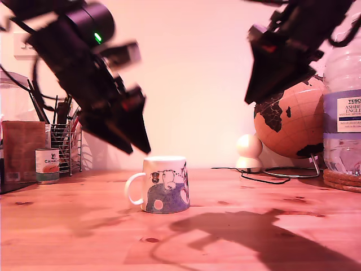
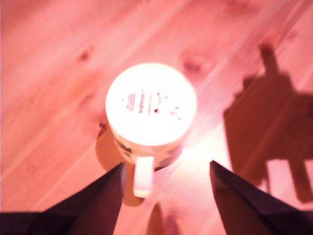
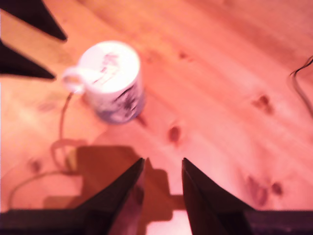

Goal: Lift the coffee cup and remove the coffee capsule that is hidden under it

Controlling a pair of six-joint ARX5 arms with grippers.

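Cream coffee cup (image 1: 163, 184) upside down on wooden table (image 1: 254, 237), handle at 9 o'clock in exterior view. First gripper (image 2: 164, 183) spread wide above it; second gripper (image 3: 163, 176) narrowly parted, empty.

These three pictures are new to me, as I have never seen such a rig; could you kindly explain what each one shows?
The machine is a pair of robot arms, each ending in a two-fingered end effector. The exterior view comes from a camera facing the wooden table. On it the coffee cup stands upside down, base upward. My first end effector hovers above the cup, open. My second end effector hangs higher, towards the exterior view's right, slightly open. The two wrist views look down from a camera on each arm. Behind stand a globe, a water bottle and a small tin can. Nothing is held, and no capsule shows.
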